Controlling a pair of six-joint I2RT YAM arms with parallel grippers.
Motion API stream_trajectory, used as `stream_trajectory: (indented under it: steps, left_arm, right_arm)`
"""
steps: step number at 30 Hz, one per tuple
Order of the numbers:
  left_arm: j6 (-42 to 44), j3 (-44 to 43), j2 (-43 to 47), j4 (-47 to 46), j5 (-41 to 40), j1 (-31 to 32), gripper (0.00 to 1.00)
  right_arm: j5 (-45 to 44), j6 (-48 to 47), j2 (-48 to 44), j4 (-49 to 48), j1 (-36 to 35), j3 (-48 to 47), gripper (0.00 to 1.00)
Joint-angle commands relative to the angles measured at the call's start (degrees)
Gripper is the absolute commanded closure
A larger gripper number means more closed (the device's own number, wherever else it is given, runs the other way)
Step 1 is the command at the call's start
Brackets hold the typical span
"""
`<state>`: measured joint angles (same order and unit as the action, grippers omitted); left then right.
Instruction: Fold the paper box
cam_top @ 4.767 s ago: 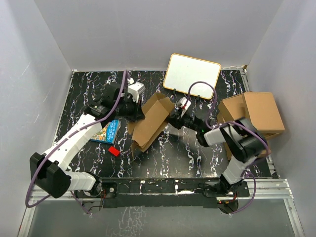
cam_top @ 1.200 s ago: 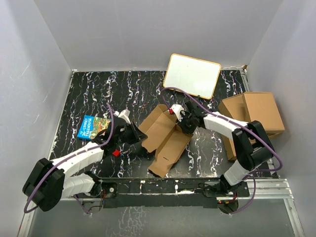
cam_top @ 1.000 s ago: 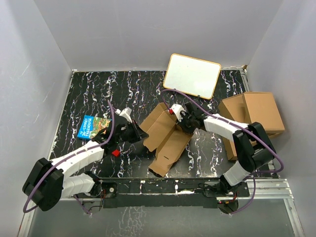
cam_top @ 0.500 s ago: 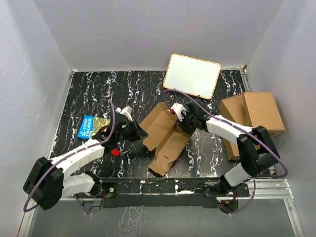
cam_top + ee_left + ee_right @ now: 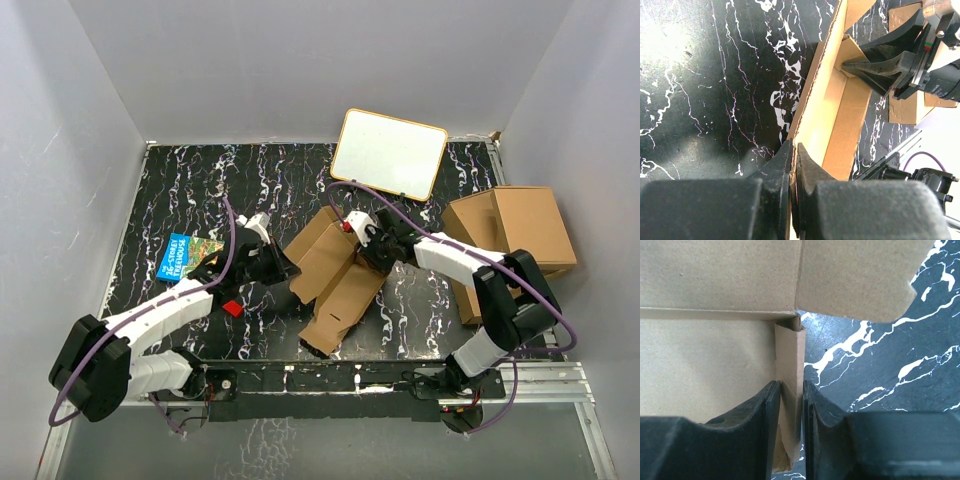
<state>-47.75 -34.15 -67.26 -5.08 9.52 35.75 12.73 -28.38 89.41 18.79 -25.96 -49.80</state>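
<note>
The paper box (image 5: 335, 275) is a brown cardboard piece, partly folded, in the middle of the black marbled table. My left gripper (image 5: 287, 272) is shut on its left wall edge; in the left wrist view the fingertips (image 5: 794, 152) pinch the thin cardboard wall (image 5: 827, 95). My right gripper (image 5: 362, 250) is shut on a small end flap at the box's far right side. In the right wrist view the fingertips (image 5: 790, 390) clamp the narrow flap (image 5: 790, 355), with the box floor (image 5: 710, 370) to the left and another flap (image 5: 855, 275) above.
A blue picture book (image 5: 190, 257) and a small red block (image 5: 232, 308) lie left of the box. A white board (image 5: 390, 152) leans at the back. A stack of larger cardboard boxes (image 5: 510, 240) stands at the right edge.
Since 4.8 s ago the box came down toward the near middle and the book slid left. Over the last second both grippers hold on; the box's left wall has stayed about where it was.
</note>
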Motion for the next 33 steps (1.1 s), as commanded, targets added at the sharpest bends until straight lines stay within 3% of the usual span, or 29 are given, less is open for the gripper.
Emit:
stream_trajectory:
  steps: [1, 3, 7, 11, 17, 25, 31, 33]
  left_arm:
    - [1.06, -1.77, 0.11, 0.93, 0.42, 0.2, 1.0]
    - [1.04, -1.71, 0.41, 1.1, 0.12, 0.2, 1.0]
    - [1.35, -2.26, 0.59, 1.75, -0.35, 0.2, 1.0]
    - [2.08, -3.72, 0.25, 2.35, -0.73, 0.2, 1.0]
    - [2.39, -4.07, -0.12, 2.7, -0.91, 0.2, 1.0]
    - [3.56, -5.28, 0.04, 4.84, -1.78, 0.2, 1.0]
    - [4.06, -6.08, -0.97, 5.0, -1.35, 0.23, 1.0]
    - [4.06, -6.33, -1.27, 5.07, -1.26, 0.2, 1.0]
  right_arm:
    - [-3.49, 0.68, 0.94, -5.18, -1.63, 0.57, 0.79]
    - [-7.75, 0.94, 1.63, -6.6, -2.2, 0.92, 0.92]
    - [-16.28, 1.58, 2.42, -9.51, -3.07, 1.73, 0.92]
    - [-14.75, 1.52, 2.51, -8.68, -3.14, 1.74, 0.92]
    - [-5.18, 0.82, 0.41, -5.17, -3.03, 1.45, 0.73]
    - [-3.51, 0.83, -2.66, -5.01, -2.32, 1.27, 0.64]
    - [-7.14, 1.1, -0.73, -6.95, -2.13, 1.41, 0.67]
    - [-8.59, 1.05, 0.41, -7.56, -2.19, 1.37, 0.73]
